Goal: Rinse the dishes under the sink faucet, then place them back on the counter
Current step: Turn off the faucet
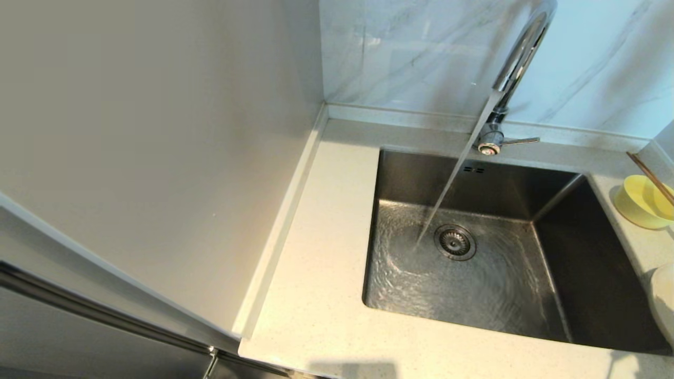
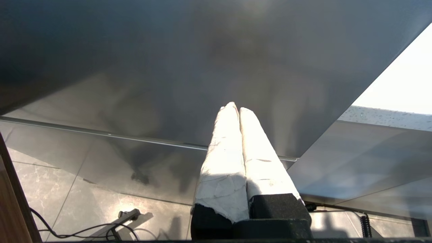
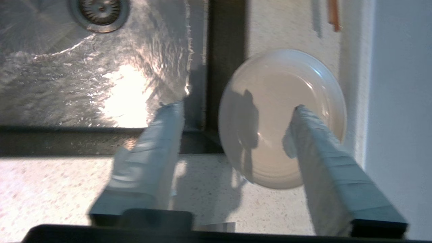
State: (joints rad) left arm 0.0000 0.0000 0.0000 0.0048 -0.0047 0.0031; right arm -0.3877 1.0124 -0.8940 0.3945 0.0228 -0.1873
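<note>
Water runs from the chrome faucet (image 1: 518, 58) into the steel sink (image 1: 579, 263) and lands beside the drain (image 1: 454, 242). The pale yellow bowl (image 1: 645, 202) stands on the counter (image 1: 321, 237) right of the sink. Nearer on the same side lies the white plate (image 1: 664, 305), cut by the frame edge. Neither gripper shows in the head view. In the right wrist view my right gripper (image 3: 236, 108) hovers open above the plate (image 3: 270, 101), one finger over it, the other over the sink's corner (image 3: 195, 135). My left gripper (image 2: 235, 107) is shut and empty, parked facing a grey cabinet front.
Wooden chopsticks (image 1: 653, 179) lean in the yellow bowl. The faucet's thin lever (image 1: 521, 140) points right. A tall grey panel (image 1: 158, 158) walls off the counter's left side, and the marble-veined wall (image 1: 421, 52) stands behind. A cable (image 2: 84, 233) lies on the floor below the left arm.
</note>
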